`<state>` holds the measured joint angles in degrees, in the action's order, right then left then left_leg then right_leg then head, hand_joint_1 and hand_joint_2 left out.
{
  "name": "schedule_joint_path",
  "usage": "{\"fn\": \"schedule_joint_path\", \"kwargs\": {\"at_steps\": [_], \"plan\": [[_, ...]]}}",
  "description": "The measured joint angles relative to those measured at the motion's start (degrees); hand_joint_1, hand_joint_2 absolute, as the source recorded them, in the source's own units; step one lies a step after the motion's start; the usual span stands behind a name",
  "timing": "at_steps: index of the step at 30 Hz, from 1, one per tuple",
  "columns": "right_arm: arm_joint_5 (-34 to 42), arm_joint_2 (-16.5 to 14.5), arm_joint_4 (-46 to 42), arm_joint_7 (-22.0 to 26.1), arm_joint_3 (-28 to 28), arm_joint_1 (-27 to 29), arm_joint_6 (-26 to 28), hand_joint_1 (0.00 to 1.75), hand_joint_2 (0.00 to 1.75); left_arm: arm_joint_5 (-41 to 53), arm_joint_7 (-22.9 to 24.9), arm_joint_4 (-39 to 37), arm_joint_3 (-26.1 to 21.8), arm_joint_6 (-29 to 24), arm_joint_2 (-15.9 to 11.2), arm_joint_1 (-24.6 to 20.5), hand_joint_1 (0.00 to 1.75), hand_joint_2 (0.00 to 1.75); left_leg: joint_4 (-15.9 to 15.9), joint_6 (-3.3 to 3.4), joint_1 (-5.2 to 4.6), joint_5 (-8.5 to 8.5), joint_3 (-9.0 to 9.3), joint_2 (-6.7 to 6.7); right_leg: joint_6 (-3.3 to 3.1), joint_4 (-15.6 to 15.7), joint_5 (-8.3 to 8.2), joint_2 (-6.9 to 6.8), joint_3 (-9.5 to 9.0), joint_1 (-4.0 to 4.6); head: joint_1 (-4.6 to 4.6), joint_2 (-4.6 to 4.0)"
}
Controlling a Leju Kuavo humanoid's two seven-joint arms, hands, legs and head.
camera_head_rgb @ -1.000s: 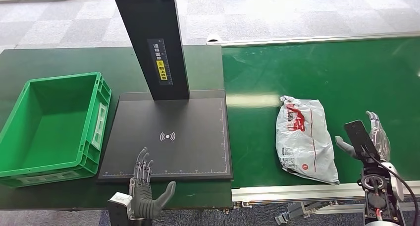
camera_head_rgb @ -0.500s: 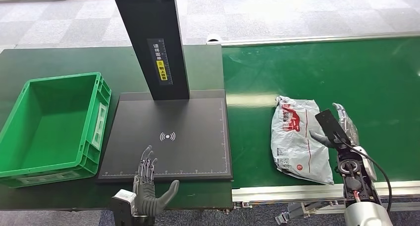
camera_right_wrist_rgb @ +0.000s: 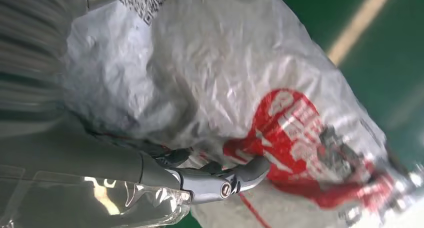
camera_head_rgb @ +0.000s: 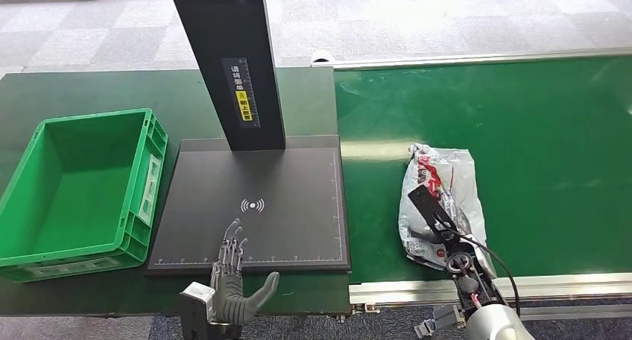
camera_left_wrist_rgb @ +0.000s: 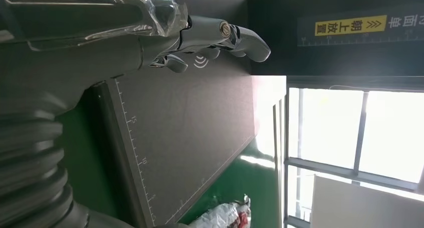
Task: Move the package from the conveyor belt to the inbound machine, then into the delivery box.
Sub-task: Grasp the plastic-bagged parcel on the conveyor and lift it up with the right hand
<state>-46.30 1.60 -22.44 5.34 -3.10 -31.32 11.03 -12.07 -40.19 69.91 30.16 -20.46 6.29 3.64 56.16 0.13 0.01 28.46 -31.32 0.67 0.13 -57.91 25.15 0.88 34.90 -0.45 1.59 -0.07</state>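
the right hand (camera_head_rgb: 436,219), lower right of the head view, is closing over the soft, crinkly, likely slippery bag (camera_head_rgb: 440,177), grip unconfirmed; gathering its middle looks best.

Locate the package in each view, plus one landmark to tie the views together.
Head view: package lies on the green conveyor belt, right of the black scanner plate, with the right hand over it.
Left wrist view: a crumpled corner of the package shows at the picture's edge, past the plate's corner.
Right wrist view: the package spans most of the picture.
Shared landmark: the red print on the bag.
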Motion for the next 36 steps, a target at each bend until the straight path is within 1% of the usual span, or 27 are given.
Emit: {"fn": "schedule_joint_path", "kwargs": {"at_steps": [3, 4, 7, 8, 14, 19, 23, 28, 30, 32, 36], "plan": [[-1.3, -1.1, 0.9, -2.3, 1.0, 0.3, -1.1, 0.0, 1.75, -0.4, 0.0, -0.3, 0.4, -0.4, 0.0, -0.1, 0.0, 1.75, 0.0, 0.0, 0.0, 0.0, 0.06, -0.01, 0.0, 0.0, 0.0, 0.01, -0.03, 0.0, -0.01, 0.0], [-1.7, -1.4, 1.2, -3.1, 1.4, 0.3, -1.4, 0.16, 1.75, -0.5, 0.0, -0.4, 0.5, -0.5, 0.0, -0.1, 0.0, 1.75, 0.0, 0.0, -0.01, 0.01, 0.1, -0.02, 0.0, 0.0, 0.0, 0.01, -0.06, 0.0, -0.01, 0.0], [-2.3, -2.1, 1.7, -4.9, 2.2, 0.3, -2.1, 1.47, 1.75, -0.8, 0.0, -0.6, 0.8, -0.7, 0.0, -0.2, 0.0, 1.75, 0.0, -0.01, -0.01, 0.03, 0.25, -0.02, -0.01, 0.0, 0.01, 0.02, -0.19, 0.01, -0.01, 0.0], [-2.4, -2.3, 1.8, -5.3, 2.4, 0.3, -2.3, 1.75, 1.75, -0.8, 0.0, -0.7, 1.0, -0.7, 0.0, -0.3, 0.0, 1.75, 0.0, -0.01, -0.01, 0.03, 0.31, -0.02, -0.01, 0.0, 0.02, 0.03, -0.25, 0.02, -0.01, 0.0], [-2.4, -2.7, 2.0, -5.7, 2.7, 0.2, -1.8, 1.75, 1.75, -1.0, 0.0, -1.2, 1.5, -1.3, 0.0, -0.8, 0.0, 1.75, 0.0, -0.06, 0.0, 0.15, 0.65, -0.07, 0.0, 0.0, 0.07, 0.13, -0.64, 0.04, -0.01, 0.0], [-1.4, -2.7, 2.0, -4.3, 2.7, 0.1, -0.4, 1.75, 1.75, -1.4, 0.0, -1.2, 1.5, -1.4, 0.0, -0.8, 0.0, 1.75, 0.0, -0.06, 0.0, 0.14, 0.74, -0.06, 0.0, 0.0, 0.07, 0.13, -0.7, 0.04, -0.01, 0.0], [0.0, -2.6, 2.0, -0.6, 2.7, 0.5, 0.7, 1.75, 1.75, -1.6, 0.0, -1.2, 1.5, -1.5, -0.1, -0.8, 0.0, 1.75, 0.0, -0.06, 0.0, 0.14, 0.75, -0.06, 0.0, 0.0, 0.06, 0.13, -0.69, 0.04, -0.01, 0.0], [3.3, -2.3, 0.1, 7.3, 2.3, 2.0, 5.1, 1.75, 1.75, -1.5, 0.0, -1.1, 1.5, -2.1, -0.4, -0.5, 0.0, 1.75, 0.0, -0.06, 0.0, 0.14, 0.6, -0.04, 0.0, 0.0, 0.06, 0.12, -0.59, 0.03, 0.0, 0.0], [4.4, -2.2, -2.3, 9.5, 2.1, 2.8, 7.2, 1.75, 1.75, -1.4, 0.0, -0.9, 1.4, -2.5, -0.5, -0.2, 0.0, 1.75, 0.0, -0.06, 0.0, 0.14, 0.56, -0.04, 0.01, 0.0, 0.06, 0.12, -0.54, 0.02, 0.0, 0.0], [5.0, -2.1, -6.5, 10.3, 2.2, 3.8, 9.0, 1.75, 1.75, -1.1, 0.0, -0.6, 1.4, -2.9, -0.5, 0.3, 0.0, 1.75, 0.0, -0.06, 0.0, 0.14, 0.53, -0.04, 0.01, 0.0, 0.07, 0.11, -0.51, 0.02, -0.01, 0.0], [6.1, -1.7, -20.8, 9.6, 2.9, 7.3, 10.8, 1.75, 1.75, -0.5, 0.0, 0.3, 0.9, -4.1, -0.6, 1.5, 0.0, 1.75, 0.0, -0.06, 0.0, 0.13, 0.42, -0.03, 0.01, 0.0, 0.07, 0.09, -0.41, 0.02, -0.01, 0.0]]}}
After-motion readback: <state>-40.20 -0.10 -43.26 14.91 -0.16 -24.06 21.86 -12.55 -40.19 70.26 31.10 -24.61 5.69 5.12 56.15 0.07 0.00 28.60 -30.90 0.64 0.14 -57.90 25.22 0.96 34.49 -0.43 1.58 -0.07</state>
